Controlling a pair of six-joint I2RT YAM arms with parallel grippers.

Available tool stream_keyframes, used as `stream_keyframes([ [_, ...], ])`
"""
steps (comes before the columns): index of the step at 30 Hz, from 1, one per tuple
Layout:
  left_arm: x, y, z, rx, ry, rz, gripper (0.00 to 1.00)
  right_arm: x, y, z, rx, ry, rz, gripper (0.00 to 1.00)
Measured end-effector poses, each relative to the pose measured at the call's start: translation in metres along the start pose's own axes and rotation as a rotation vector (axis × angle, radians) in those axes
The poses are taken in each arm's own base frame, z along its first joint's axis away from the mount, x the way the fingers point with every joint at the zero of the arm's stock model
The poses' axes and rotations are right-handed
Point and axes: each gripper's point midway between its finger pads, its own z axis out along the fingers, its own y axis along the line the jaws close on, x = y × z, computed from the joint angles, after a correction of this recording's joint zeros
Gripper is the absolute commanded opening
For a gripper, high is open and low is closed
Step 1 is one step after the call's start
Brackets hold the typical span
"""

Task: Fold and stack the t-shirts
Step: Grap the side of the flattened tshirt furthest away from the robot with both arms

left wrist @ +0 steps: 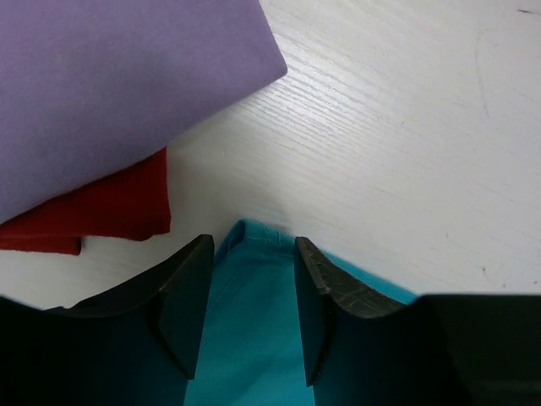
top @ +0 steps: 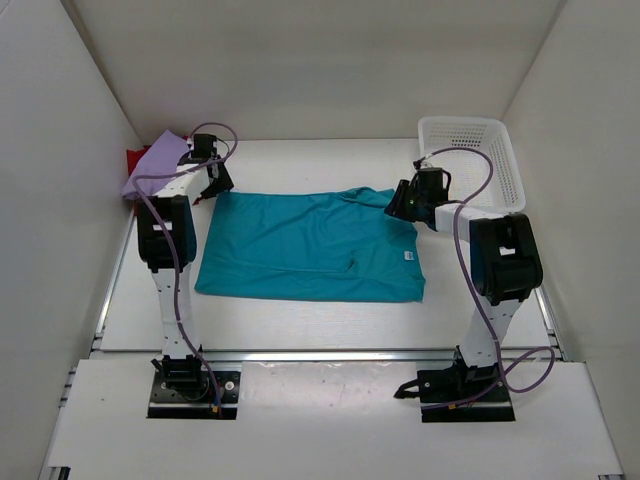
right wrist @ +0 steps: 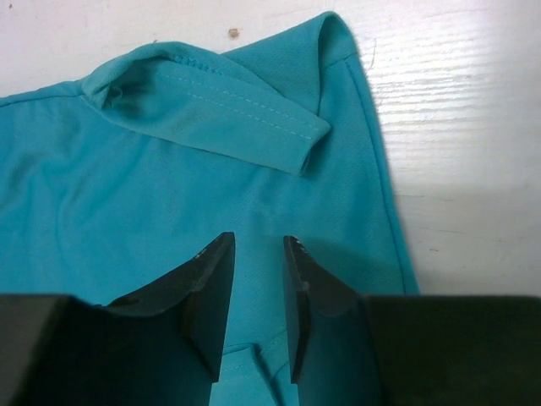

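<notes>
1. The left hand (left wrist: 252, 254) is hanging low over the far-left corner of the teal t-shirt (top: 310, 245). Its fingers are standing apart, and the cloth between them is lying loose on the worktop (top: 300, 325), not pinched.
2. The right hand (right wrist: 258, 245) is sitting low over the far-right part of the same shirt, just short of a sleeve (right wrist: 220, 110) that is doubling over on itself. Its fingers are showing only a narrow gap, with a small crease of cloth running up between them, and I cannot tell whether they are nipping it.
3. The teal shirt is lying spread out flat across the middle of the worktop, its white neck label (top: 408, 256) showing near its right edge.
4. Just beyond the left hand, the lavender t-shirt (left wrist: 110, 85) is lying on top of the red t-shirt (left wrist: 101, 211) in the far-left corner, both apart from the teal one.
5. A white mesh basket (top: 505, 160) is sitting in the far-right corner, behind the right arm.
</notes>
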Motion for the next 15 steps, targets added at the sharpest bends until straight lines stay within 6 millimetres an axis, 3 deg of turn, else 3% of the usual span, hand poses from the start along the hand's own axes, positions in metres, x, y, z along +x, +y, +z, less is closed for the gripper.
stream_keyframes([
  [4,0.001,-0.002,0.004,0.004,0.004,-0.008,0.55,-0.005,-0.004,0.000,0.003,-0.013,0.012,0.33],
  [10,0.001,-0.003,0.007,0.008,0.005,-0.009,0.44,-0.029,-0.005,0.008,-0.003,-0.051,0.032,0.33],
  [15,-0.001,-0.004,0.007,0.012,0.000,-0.009,0.48,-0.041,-0.008,0.023,-0.008,-0.069,0.049,0.33],
])
